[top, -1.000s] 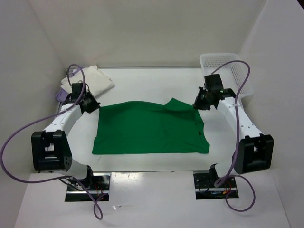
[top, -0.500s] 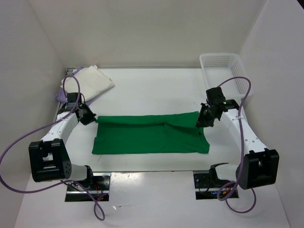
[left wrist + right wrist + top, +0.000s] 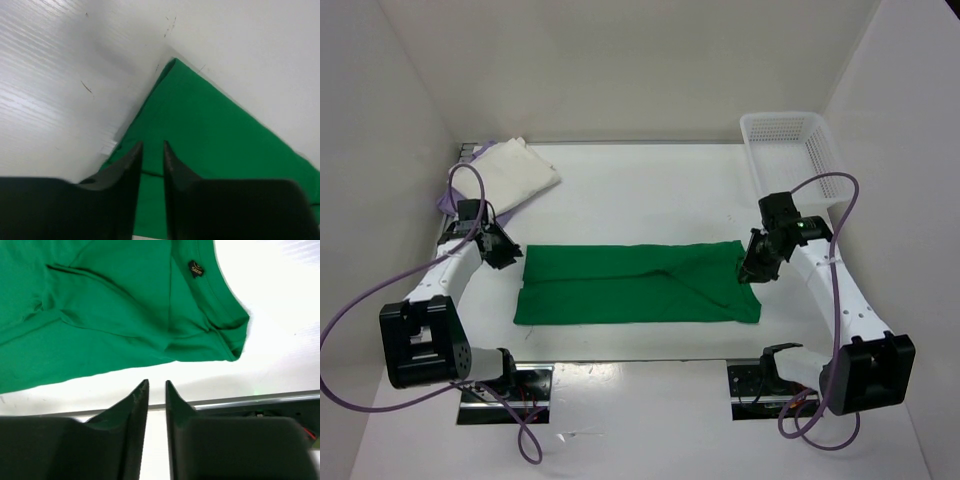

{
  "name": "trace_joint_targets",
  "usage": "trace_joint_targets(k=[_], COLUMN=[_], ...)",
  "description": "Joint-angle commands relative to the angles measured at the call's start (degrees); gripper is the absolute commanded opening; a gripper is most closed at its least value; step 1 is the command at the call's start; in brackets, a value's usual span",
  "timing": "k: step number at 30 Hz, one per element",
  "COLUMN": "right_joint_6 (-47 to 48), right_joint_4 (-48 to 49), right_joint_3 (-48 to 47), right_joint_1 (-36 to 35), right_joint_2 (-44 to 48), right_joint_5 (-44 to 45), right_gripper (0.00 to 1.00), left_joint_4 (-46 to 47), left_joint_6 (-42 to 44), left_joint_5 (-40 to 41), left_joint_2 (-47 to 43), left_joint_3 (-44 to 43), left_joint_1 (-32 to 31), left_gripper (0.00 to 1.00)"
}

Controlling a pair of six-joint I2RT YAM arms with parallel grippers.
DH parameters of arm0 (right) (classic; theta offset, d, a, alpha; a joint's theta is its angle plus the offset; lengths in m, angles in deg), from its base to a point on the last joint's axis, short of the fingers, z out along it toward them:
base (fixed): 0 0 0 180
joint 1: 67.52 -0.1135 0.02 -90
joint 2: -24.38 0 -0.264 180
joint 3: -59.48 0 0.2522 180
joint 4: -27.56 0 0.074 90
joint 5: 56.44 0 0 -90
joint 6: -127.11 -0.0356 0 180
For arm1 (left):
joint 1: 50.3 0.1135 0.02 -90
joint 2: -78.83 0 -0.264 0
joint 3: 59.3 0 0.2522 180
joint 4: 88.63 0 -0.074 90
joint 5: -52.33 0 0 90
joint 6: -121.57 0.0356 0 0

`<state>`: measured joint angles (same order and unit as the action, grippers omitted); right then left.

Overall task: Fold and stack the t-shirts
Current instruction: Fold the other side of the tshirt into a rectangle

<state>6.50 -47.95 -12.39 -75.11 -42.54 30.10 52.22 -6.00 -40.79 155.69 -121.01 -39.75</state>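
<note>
Green t-shirt, a long flat band, lies at the near middle of the surface. Left gripper sits at its left end and right gripper at its right end, each with fingers slightly parted and pinching nothing. Far left, the cream t-shirt hides all but a sliver of the lavender t-shirt. The basket stands far right. A broad stretch of surface separates the band from both.

Top cam overhead; wrist cams close on green shirt
</note>
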Motion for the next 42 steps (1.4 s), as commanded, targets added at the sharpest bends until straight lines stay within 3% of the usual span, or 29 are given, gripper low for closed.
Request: trace_joint_targets(k=[1,2,5,6,7,9,13,15,16,20,31,42], right_joint_6=[0.11,0.90,1.95,1.96,1.96,-0.22,-2.08,-2.08,-2.08,-0.85,-0.24,1.52], right_joint_4=[-2.32,-1.45,3.64,5.66,8.12,16.29,26.67,30.28,30.99,33.45,33.46,27.66], right_joint_3=[-2.71,-3.58,-3.59,-3.59,-2.29,-1.75,-2.36,-3.06,-4.37,-7.10,-10.54,-10.01], right_joint_1=[0.39,0.39,0.39,0.39,0.39,-1.01,-6.98,-7.52,-8.04,-11.03,-14.47,-17.27], right_joint_2=[-0.22,-0.23,-1.73,-2.77,-3.48,-6.37,-13.49,-18.50,-19.91,-27.63,-35.30,-33.29], right_joint_5=[1.53,0.83,-2.23,-6.16,-8.38,-11.72,-10.43,-9.90,-9.90,-7.97,-1.55,-0.40], right_gripper=[0.31,0.34,0.36,0.31,0.15,0.00,0.01,0.16,0.28,0.47,0.45,0.22], left_joint_4=[-0.28,-0.28,0.51,1.82,2.53,5.33,7.98,9.64,9.65,12.20,15.19,15.19], left_joint_6=[-0.75,-1.54,-1.55,-1.55,-1.55,-1.55,-3.13,-3.66,-3.66,-4.27,-3.74,-3.75], left_joint_5=[0.30,0.30,0.30,-1.18,-3.19,-4.70,-6.29,-6.29,-6.29,-5.67,-4.44,-3.92], left_joint_2=[-2.93,-4.95,-7.16,-6.64,-5.85,-5.15,-0.77,1.18,3.54,9.00,14.99,15.51], left_joint_3=[-0.13,-0.13,-2.41,-3.03,-3.03,-3.03,-1.80,-1.80,-1.80,-2.32,-1.11,-1.10], left_joint_1=[0.70,0.70,0.70,0.70,0.70,-1.75,-7.90,-11.76,-12.99,-16.61,-16.61,-16.61], left_gripper=[0.37,0.48,0.49,0.47,0.45,0.42,0.38,0.38,0.38,0.38,0.35,0.34])
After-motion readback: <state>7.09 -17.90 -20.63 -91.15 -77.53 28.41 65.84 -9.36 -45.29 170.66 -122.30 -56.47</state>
